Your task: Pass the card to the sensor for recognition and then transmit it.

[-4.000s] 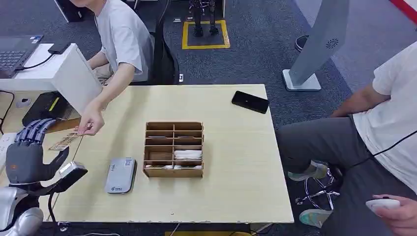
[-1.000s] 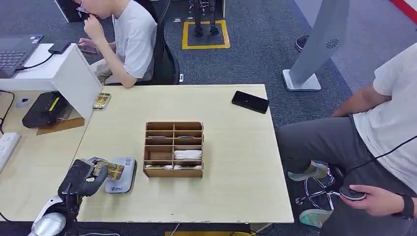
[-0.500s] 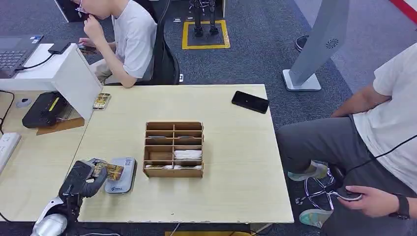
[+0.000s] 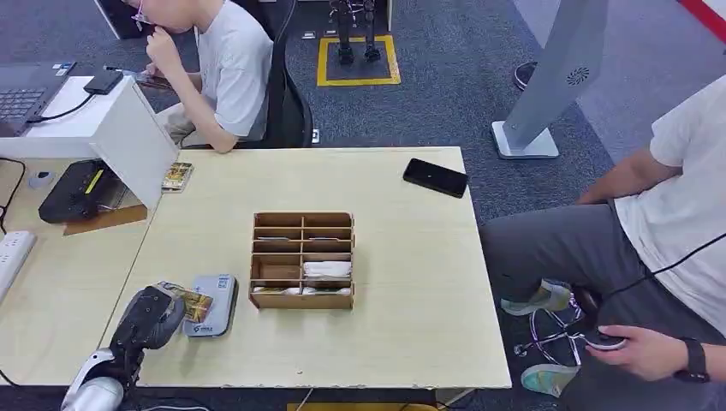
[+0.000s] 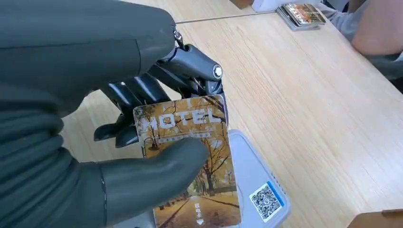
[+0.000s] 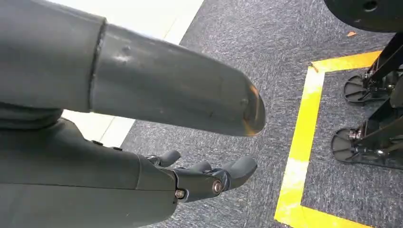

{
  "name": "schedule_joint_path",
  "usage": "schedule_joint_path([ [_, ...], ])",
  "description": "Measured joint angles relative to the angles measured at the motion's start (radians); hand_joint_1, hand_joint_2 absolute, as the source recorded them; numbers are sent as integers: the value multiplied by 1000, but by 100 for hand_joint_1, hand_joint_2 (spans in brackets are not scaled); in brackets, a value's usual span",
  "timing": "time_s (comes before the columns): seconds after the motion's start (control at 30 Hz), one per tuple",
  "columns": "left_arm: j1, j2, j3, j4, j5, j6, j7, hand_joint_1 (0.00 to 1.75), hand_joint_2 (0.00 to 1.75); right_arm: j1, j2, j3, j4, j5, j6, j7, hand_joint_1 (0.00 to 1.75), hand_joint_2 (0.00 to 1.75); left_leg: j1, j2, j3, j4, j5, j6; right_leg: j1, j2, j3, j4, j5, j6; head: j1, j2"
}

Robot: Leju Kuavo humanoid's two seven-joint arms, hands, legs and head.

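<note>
Card (image 5: 190,156), pinched between thumb and fingers of the left robot hand (image 4: 152,318), is hovering flat over the bench's grey sensor (image 4: 214,305) so it can be read.

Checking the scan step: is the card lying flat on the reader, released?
No, the left hand pinches the card between thumb and fingers, above the reader.
</note>
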Motion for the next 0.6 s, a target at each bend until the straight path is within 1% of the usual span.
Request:
schedule_joint_path([
  [0.17,0,0,-7,12,-15,2,0,175,175,3,-2,-5,0,0,9,0,0,0,0,0,0,0,0,0,0,0,0,0,0,0,0,0],
  [0.3,0,0,-15,23,-41,20,0,175,175,3,-4,-7,0,0,10,0,0,0,0,0,0,0,0,0,0,0,0,0,0,0,0,0],
  [0.6,0,0,-25,37,-53,29,-2,175,175,4,-8,-15,0,1,11,0,0,0,0,0,1,0,0,0,0,0,1,0,0,0,0,0],
])
